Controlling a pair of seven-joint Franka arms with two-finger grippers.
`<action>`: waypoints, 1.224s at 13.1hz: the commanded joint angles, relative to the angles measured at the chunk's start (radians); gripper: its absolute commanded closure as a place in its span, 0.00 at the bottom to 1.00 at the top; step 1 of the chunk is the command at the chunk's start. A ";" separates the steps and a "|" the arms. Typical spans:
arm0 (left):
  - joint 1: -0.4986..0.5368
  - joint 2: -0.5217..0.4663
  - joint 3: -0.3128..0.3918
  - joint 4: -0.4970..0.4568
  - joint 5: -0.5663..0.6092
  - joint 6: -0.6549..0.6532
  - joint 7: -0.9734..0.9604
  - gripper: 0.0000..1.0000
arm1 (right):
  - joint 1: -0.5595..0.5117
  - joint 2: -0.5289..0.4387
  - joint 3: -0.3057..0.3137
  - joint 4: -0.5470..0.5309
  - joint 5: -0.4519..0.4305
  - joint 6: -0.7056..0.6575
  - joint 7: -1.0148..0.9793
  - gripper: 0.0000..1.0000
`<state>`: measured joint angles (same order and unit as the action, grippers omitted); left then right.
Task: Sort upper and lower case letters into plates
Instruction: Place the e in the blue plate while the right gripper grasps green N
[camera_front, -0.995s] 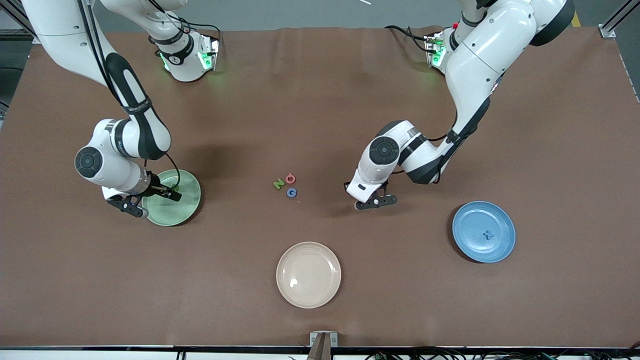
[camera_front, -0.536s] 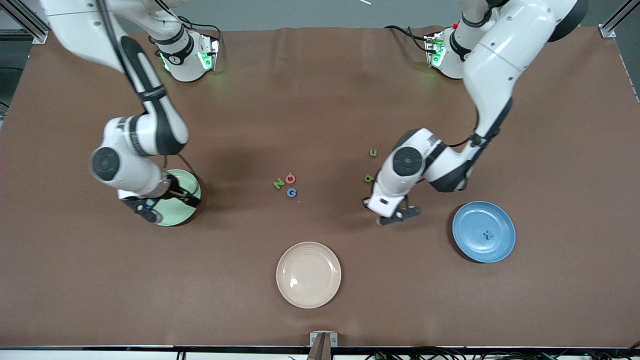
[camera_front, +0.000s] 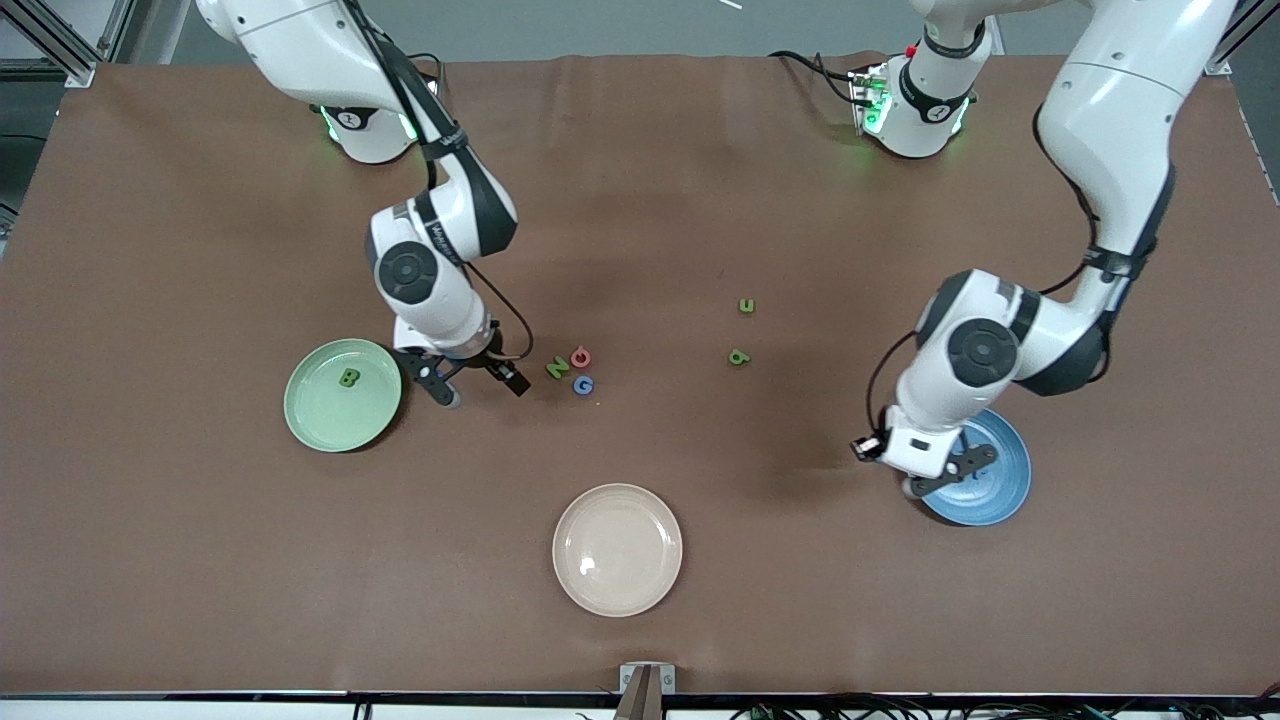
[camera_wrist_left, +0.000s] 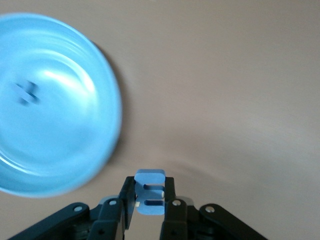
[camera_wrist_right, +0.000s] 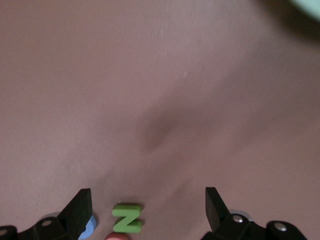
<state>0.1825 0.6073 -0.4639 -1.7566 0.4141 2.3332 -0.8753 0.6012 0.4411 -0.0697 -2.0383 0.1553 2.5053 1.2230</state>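
My left gripper (camera_front: 943, 480) hangs over the rim of the blue plate (camera_front: 1003, 482), shut on a small blue m (camera_wrist_left: 150, 192). In the left wrist view the blue plate (camera_wrist_left: 55, 110) holds a blue x (camera_wrist_left: 26, 93). My right gripper (camera_front: 478, 385) is open and low over the table, between the mint green plate (camera_front: 320, 415) and a cluster of capitals. The cluster is a green N (camera_front: 556, 369), a red ring letter (camera_front: 581, 356) and a blue G (camera_front: 584, 385). The N (camera_wrist_right: 126, 218) lies just ahead of my right gripper (camera_wrist_right: 147, 210). A green B (camera_front: 349, 378) lies in the green plate.
Two small green letters (camera_front: 746, 305) (camera_front: 738, 356) lie on the brown table between the cluster and the left arm. A cream-beige plate (camera_front: 617, 590) sits nearer the front camera, mid-table.
The left gripper closed on the blue m and carried it from mid-table to the blue plate's rim. The right gripper left the B in the green plate and swung over beside the N.
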 joint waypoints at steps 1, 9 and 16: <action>0.089 0.005 -0.009 -0.023 0.025 0.003 0.115 0.98 | 0.064 0.063 -0.012 0.045 0.007 0.023 0.105 0.00; 0.175 0.049 -0.010 -0.015 0.118 0.020 0.200 0.00 | 0.137 0.183 -0.016 0.098 -0.023 0.072 0.170 0.15; 0.141 0.008 -0.303 -0.049 0.103 -0.176 -0.066 0.06 | 0.129 0.182 -0.015 0.102 -0.033 0.060 0.167 0.63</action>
<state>0.3341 0.6256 -0.7307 -1.7721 0.5103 2.1627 -0.8734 0.7286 0.6073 -0.0780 -1.9447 0.1378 2.5644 1.3742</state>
